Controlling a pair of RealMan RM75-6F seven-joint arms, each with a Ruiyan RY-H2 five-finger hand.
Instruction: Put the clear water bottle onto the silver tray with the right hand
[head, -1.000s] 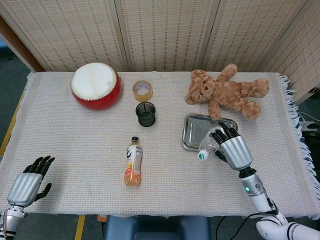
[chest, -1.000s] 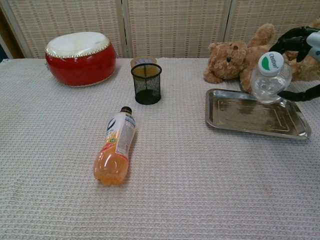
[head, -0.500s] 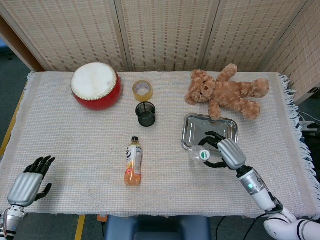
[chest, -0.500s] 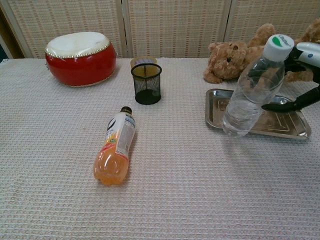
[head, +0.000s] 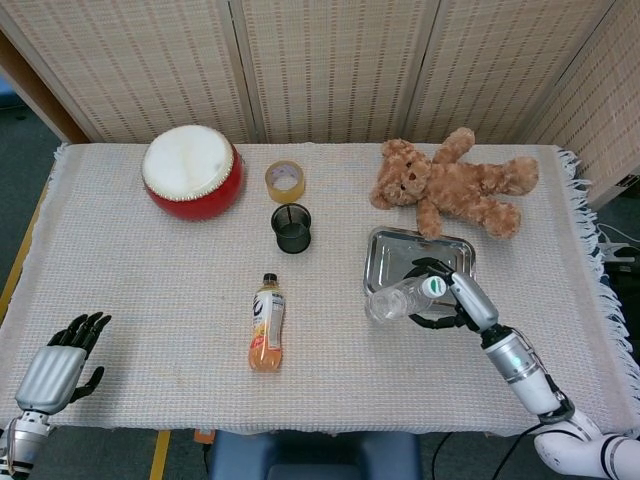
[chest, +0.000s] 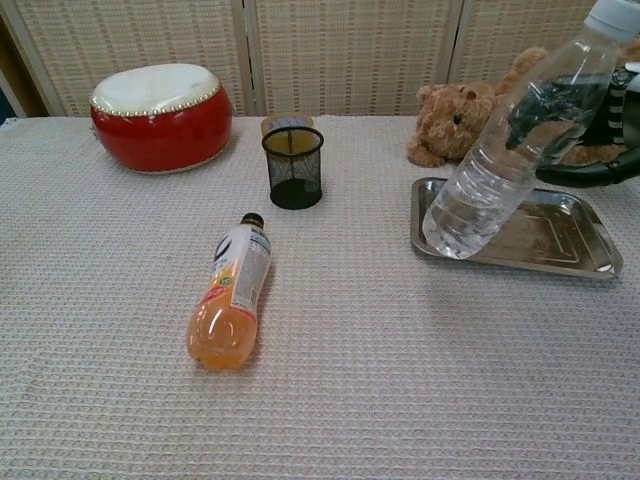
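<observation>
Above the tray's (chest: 590, 262) left edge, the tilted water bottle (chest: 510, 140), partly filled, is grasped near its cap by the right hand (head: 462, 297). At the table's front-left corner, the left hand (head: 58, 362) is held loosely spread, grasping nothing.

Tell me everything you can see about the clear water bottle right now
The clear water bottle is transparent ribbed plastic with a white cap, its top marked green in the head view, and looks partly filled with water. It is held tilted, base low toward the left, cap high toward the right. The right hand grips it near the upper end, dark fingers wrapped around it. Its base hangs over the near left corner of the silver tray; whether it touches the tray cannot be told.
</observation>
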